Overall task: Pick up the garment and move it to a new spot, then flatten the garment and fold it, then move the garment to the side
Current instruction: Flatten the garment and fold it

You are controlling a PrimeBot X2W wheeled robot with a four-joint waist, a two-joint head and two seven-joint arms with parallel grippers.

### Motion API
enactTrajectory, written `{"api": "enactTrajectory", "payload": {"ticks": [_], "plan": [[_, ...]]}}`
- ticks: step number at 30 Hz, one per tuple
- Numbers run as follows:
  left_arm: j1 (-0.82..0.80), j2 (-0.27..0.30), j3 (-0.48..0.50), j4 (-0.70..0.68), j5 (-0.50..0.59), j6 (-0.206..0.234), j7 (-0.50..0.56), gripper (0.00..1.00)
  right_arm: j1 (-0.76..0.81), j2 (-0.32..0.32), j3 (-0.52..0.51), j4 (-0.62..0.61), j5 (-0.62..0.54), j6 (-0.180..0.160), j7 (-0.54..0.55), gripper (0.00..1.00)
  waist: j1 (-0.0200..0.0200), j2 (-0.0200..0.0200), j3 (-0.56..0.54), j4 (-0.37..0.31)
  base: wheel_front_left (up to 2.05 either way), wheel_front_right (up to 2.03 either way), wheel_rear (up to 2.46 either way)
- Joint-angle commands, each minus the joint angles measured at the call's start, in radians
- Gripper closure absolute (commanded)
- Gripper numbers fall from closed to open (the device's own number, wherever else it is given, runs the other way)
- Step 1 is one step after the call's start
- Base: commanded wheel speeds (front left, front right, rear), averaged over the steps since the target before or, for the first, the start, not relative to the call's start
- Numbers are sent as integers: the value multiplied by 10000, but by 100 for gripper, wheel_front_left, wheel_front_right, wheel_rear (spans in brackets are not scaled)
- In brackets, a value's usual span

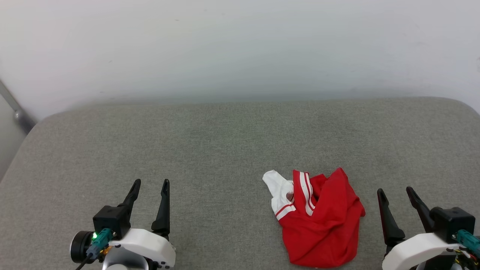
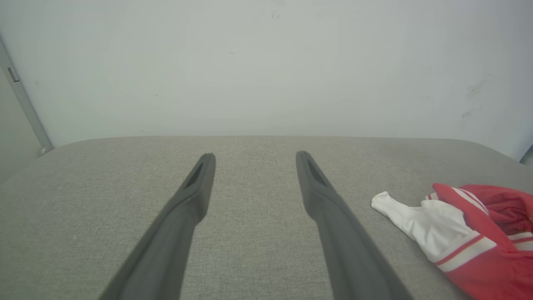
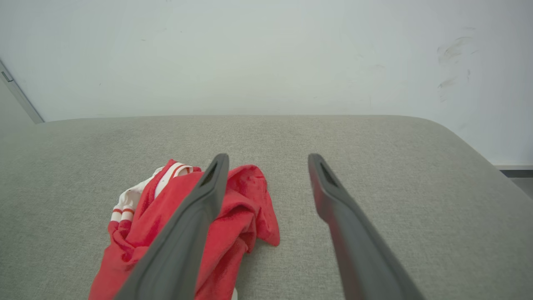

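The garment (image 1: 320, 219) lies crumpled in a heap on the grey cushioned surface (image 1: 225, 150), right of centre near the front edge; it is red with a white sleeve and red-white striped trim, and its lettering is hidden in the folds. My right gripper (image 1: 395, 191) hovers open just to the garment's right, with nothing held. My left gripper (image 1: 152, 182) stands open far to its left. In the left wrist view the garment (image 2: 466, 233) sits at the right edge, beside the open left gripper (image 2: 255, 156). The right wrist view has the garment (image 3: 245, 208) left of the open right gripper (image 3: 268, 157).
A pale wall (image 1: 240, 48) rises right behind the surface. A grey metal bar (image 1: 17, 108) slants down at the far left corner. The surface's rounded right corner (image 3: 458, 137) drops off toward the floor.
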Motion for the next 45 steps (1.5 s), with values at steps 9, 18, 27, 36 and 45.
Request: {"api": "enactTrajectory", "payload": {"ticks": [9, 18, 27, 36, 45], "plan": [[120, 54, 58, -178, 51, 181, -45, 0, -487, 7, -827, 762, 562, -3, 969, 0, 0, -1, 124, 136, 0, 0, 0], [-371, -210, -89, -704, 264, 137, -106, 0, -2414, -681, -1255, 2343, 677, -3, 4814, 0, 0, -1, 1206, 1069, 0, 0, 0], [-903, -547, -40, -739, 428, -156, -171, 0, -3491, -1507, -198, 3402, 1542, -3, 7760, 0, 0, -1, 2242, 1807, 0, 0, 0], [-950, -776, 266, -603, 696, -366, -166, 0, -3566, -1651, 170, 3694, 2031, -3, 8793, 100, 0, -1, 2310, 1772, 0, 0, 0], [-1142, -844, 496, -622, 932, -540, -160, 0, -5346, -2568, 75, 2286, 1132, -5, 6982, 100, 0, -1, 2594, 1387, 0, 0, 0]]}}
